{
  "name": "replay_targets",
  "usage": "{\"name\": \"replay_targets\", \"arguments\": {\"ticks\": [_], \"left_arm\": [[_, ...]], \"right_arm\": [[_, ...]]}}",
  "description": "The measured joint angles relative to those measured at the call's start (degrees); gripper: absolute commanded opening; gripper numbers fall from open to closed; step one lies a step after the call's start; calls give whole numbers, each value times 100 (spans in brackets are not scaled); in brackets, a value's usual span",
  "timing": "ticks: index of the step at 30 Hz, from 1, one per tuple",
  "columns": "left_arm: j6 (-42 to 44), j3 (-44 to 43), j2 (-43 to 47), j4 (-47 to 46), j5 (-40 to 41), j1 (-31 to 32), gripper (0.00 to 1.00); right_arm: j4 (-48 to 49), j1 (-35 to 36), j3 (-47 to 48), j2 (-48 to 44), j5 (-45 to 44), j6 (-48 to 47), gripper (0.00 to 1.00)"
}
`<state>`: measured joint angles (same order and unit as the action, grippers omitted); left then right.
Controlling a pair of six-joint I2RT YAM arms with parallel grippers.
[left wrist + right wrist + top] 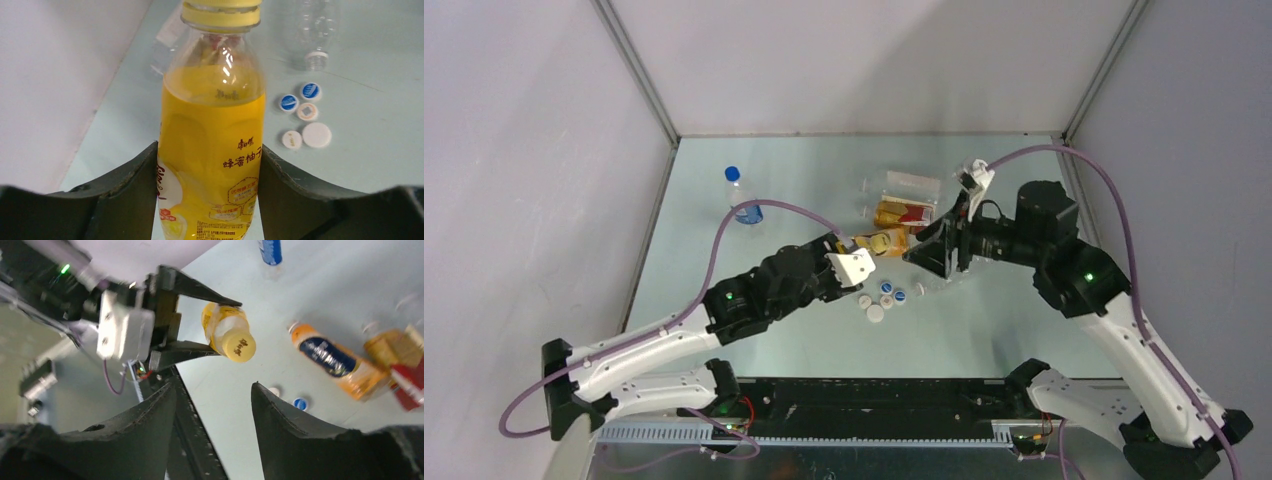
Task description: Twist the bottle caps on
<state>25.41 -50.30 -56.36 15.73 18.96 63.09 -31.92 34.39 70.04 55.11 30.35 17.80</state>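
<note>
Desk (804,170): one, pale green, closed in by grey walls (524,150). Arms: two, white and black, the left arm (724,305) and the right arm (1084,280) both reaching to the middle of the desk. In the top view they cover part of the group of bottles there. Left hand (209,150): clamped on the body of the orange-yellow bottle (212,130), one finger pressed to each side, the bottle's top pointing toward the right hand (212,390). Right hand: fingers apart, nothing between them, just short of that bottle's top and not touching it. Bottles counted: one orange-yellow, held. One clear bottle with blue label (742,200), upright, well apart at the far left. One orange bottle with dark-blue label (332,360), lying on its side. One gold-and-red bottle (902,213), lying near it. One plain clear bottle (914,185) lies at the far edge of the group. A second clear bottle (315,35) lies with its neck bare, largely hidden under the right hand in the top view. Whether more clear ones lie there cannot be told. Caps fitted: two, the yellow cap (221,15) on the held bottle and a blue cap (732,173) on the upright one. Loose caps: five, clustered on the desk just beside the hands, being two blue caps (288,102) and three white caps (316,135), one of them printed.
</note>
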Motion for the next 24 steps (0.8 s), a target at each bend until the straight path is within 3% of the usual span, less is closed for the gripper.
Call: {"name": "replay_targets", "arguments": {"ticks": [6,14,24], "left_arm": [[-210,-44,160,557,-1478,-487,0],[-203,-459,-107,1176,-2927,-590,0],[-214,-678,-411,1375,-3580,-590,0]], "right_arm": [[-286,146,0,-339,688,-2385,63],[-1034,433,0,-348,1019,-5206,63],[-1475,697,0,-116,1110,-6555,57]]}}
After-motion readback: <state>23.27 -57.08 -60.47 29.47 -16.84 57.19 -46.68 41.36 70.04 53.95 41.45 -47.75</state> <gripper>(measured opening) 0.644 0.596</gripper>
